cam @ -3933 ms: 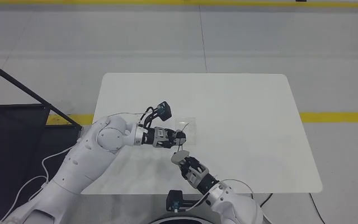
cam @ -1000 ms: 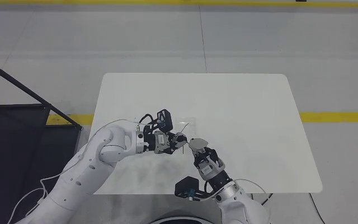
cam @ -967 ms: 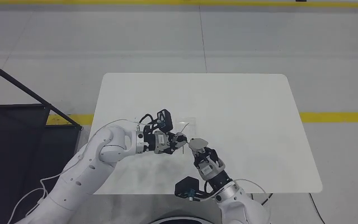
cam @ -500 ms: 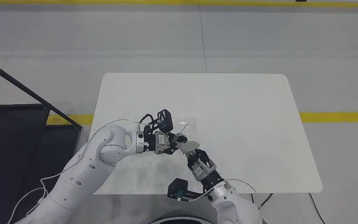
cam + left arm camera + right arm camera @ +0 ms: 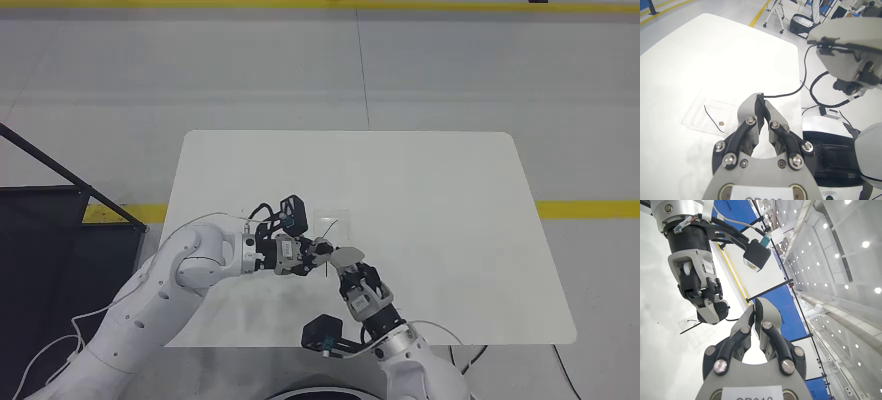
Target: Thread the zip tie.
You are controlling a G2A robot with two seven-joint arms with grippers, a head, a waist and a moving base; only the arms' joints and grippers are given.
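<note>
Pinching the zip tie (image 5: 787, 94) at six o'clock of the clear tray (image 5: 695, 113), I had my left gripper (image 5: 761, 102) clamped on its head and my right gripper (image 5: 755, 307), at four o'clock, clamped on the strap (slack bowed between) so tail could meet head.

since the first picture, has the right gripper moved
Yes. In the top view the right gripper has moved away from the near edge of the table toward the clear tray, closing on the left gripper.
</note>
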